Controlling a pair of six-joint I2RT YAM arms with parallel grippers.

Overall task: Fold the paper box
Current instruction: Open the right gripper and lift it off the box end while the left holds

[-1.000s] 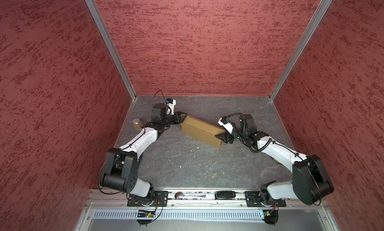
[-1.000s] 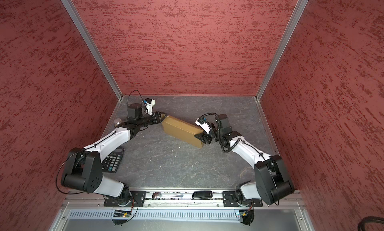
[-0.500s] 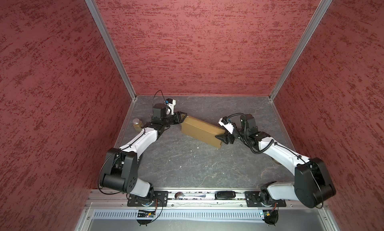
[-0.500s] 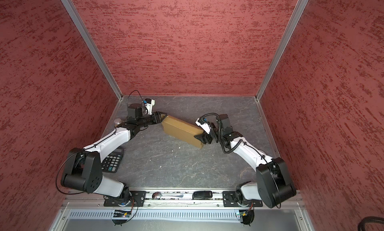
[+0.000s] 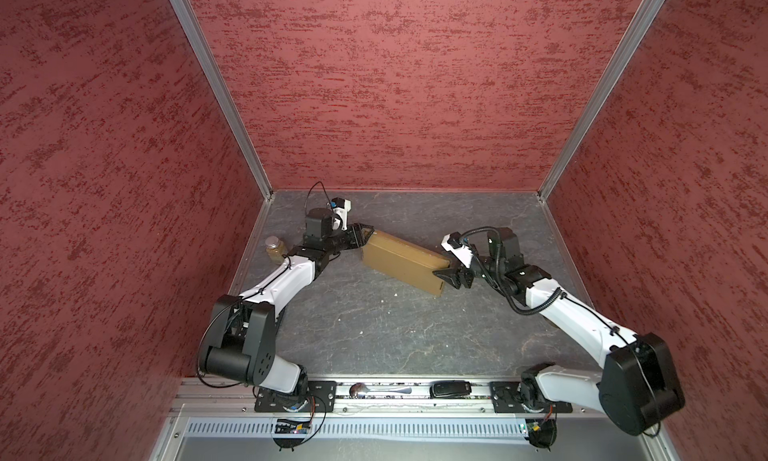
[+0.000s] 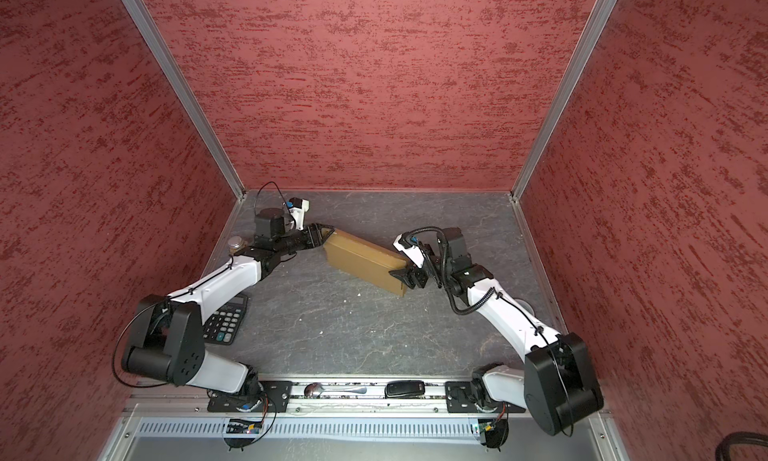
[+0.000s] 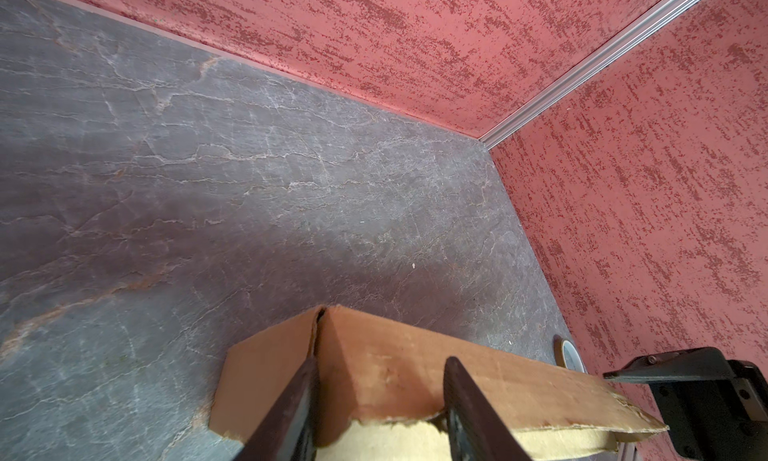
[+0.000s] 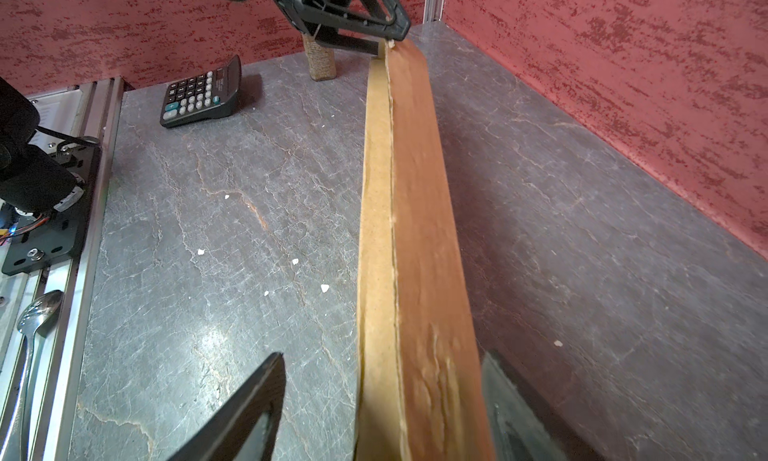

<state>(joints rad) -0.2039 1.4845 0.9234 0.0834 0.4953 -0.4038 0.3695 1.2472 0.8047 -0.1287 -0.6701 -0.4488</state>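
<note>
The paper box (image 5: 401, 261) (image 6: 361, 259) is a tan cardboard box folded shut, lying aslant at the middle back of the grey floor. My left gripper (image 5: 368, 233) (image 6: 330, 231) is shut on its far left end. In the left wrist view its fingers (image 7: 459, 392) clamp the box (image 7: 395, 371) across its thickness, beside a loose side flap. My right gripper (image 5: 444, 270) (image 6: 402, 268) (image 8: 382, 355) stands open around the near right end. One finger (image 8: 257, 396) is well clear of the box (image 8: 415, 230); the other lies close along its far face.
A small jar (image 5: 273, 249) (image 8: 318, 62) stands by the left wall. A black calculator (image 6: 224, 322) (image 8: 201, 95) lies under the left arm. A spoon (image 5: 374, 390) and a black remote (image 5: 451, 388) rest on the front rail. A round object (image 7: 569, 355) lies near the right wall.
The right gripper's jaws have spread apart and let go of the box's right end. The left gripper and the box have stayed put.
</note>
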